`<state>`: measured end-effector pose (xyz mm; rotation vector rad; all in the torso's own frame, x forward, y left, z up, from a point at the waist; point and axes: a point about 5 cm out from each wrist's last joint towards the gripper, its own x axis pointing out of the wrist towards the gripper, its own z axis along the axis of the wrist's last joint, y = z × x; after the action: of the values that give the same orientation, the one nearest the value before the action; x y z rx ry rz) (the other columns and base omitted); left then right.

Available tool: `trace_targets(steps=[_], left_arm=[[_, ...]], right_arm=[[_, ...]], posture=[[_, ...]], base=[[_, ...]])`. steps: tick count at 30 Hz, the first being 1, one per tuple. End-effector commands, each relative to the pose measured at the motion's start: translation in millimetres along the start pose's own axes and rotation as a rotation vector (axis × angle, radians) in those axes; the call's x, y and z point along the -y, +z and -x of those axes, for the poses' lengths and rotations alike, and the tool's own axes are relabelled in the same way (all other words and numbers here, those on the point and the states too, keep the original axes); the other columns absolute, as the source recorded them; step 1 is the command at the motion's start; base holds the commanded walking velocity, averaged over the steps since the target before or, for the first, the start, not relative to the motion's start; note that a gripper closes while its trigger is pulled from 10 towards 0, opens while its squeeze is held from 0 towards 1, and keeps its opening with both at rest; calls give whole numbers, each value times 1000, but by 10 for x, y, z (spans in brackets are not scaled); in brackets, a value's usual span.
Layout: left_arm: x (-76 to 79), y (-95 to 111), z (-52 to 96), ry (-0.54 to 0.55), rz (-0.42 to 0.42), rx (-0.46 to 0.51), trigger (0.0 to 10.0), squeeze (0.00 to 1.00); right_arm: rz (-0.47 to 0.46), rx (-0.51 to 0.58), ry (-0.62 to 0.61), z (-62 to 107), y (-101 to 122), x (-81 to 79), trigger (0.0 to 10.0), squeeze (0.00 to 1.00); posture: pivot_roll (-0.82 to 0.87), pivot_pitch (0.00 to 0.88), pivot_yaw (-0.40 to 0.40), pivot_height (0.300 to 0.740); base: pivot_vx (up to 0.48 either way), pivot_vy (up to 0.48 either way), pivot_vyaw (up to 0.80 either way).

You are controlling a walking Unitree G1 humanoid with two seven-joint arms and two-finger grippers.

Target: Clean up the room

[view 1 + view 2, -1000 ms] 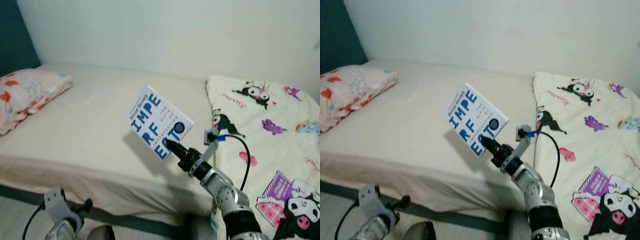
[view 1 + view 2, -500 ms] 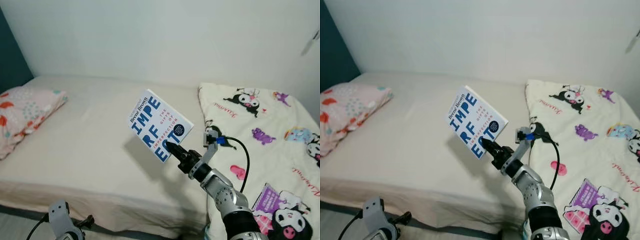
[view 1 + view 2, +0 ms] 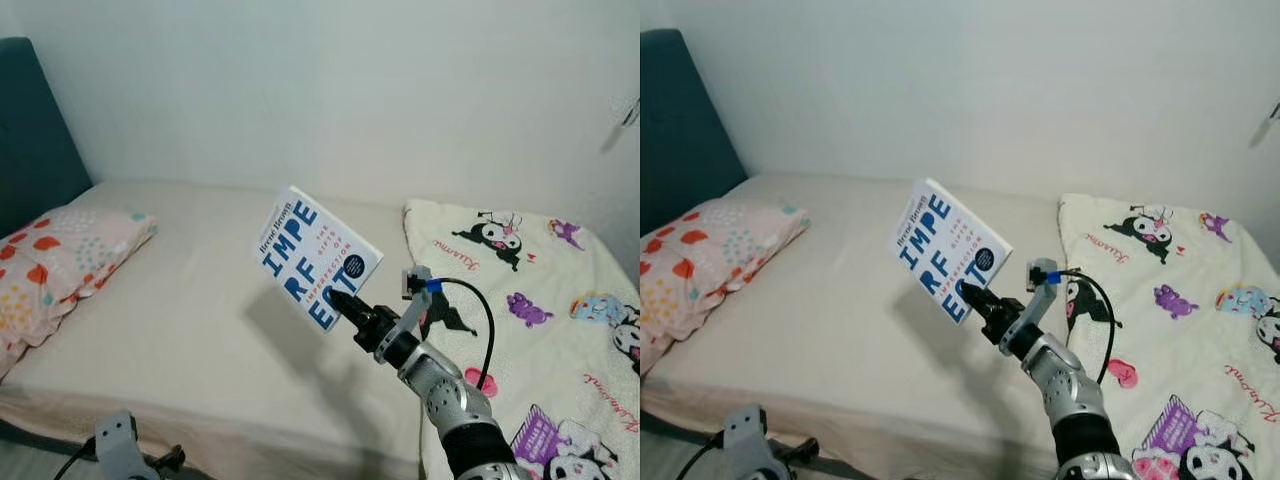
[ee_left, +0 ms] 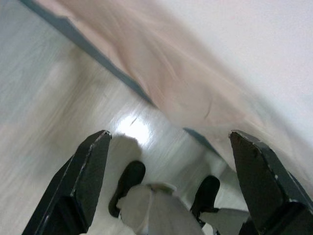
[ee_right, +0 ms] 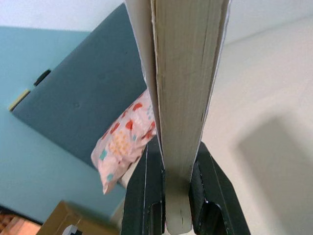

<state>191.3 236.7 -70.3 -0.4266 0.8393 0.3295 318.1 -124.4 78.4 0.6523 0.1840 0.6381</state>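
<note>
**Book held up over the bed**

A white book point(image 3: 314, 255) is pinched at its bottom edge by the right gripper point(image 3: 347, 306). The bed point(image 3: 190, 320) is spread below it. The left gripper point(image 4: 166, 181) is hung low with fingers spread wide above the floor point(image 4: 44, 112).

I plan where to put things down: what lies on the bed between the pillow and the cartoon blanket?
Bare sheet between pillow and blanket, in both eye views; right gripper holds the book above it.

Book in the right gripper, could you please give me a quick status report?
Right gripper shut on white paperback book with blue lettering, held above beige bed. Left gripper open, low over the floor. Nothing in the way.
</note>
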Motion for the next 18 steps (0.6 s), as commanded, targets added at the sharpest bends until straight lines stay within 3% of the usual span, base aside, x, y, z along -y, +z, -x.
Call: trace_targets(steps=[1, 2, 3, 7, 15, 18], left_arm=[[9, -69, 5, 5, -16, -23, 10000, 0], [9, -69, 5, 5, -16, -23, 10000, 0], [20, -75, 4, -2, -6, -20, 10000, 0], [83, -68, -6, -28, 7, -7, 10000, 0], [112, -65, -10, -51, -23, -8, 10000, 0], [87, -72, -6, -40, -48, -16, 10000, 0]], right_arm=[[46, 12, -22, -14, 50, 24, 0, 0], [46, 12, -22, -14, 50, 24, 0, 0], [91, -45, -95, 8, -14, 107, 10000, 0], [203, -212, -273, 141, -213, 328, 10000, 0], [232, -277, -276, 201, -412, 338, 10000, 0], [244, -280, -267, 186, -446, 321, 10000, 0]], posture=[[38, 0, -48, 740], [38, 0, -48, 740], [39, 0, -47, 740], [42, 0, -47, 740], [46, 0, -47, 740], [43, 0, -43, 740]], base=[[0, 0, 0], [0, 0, 0], [0, 0, 0], [0, 0, 417], [0, 0, 750], [0, -404, 729]])
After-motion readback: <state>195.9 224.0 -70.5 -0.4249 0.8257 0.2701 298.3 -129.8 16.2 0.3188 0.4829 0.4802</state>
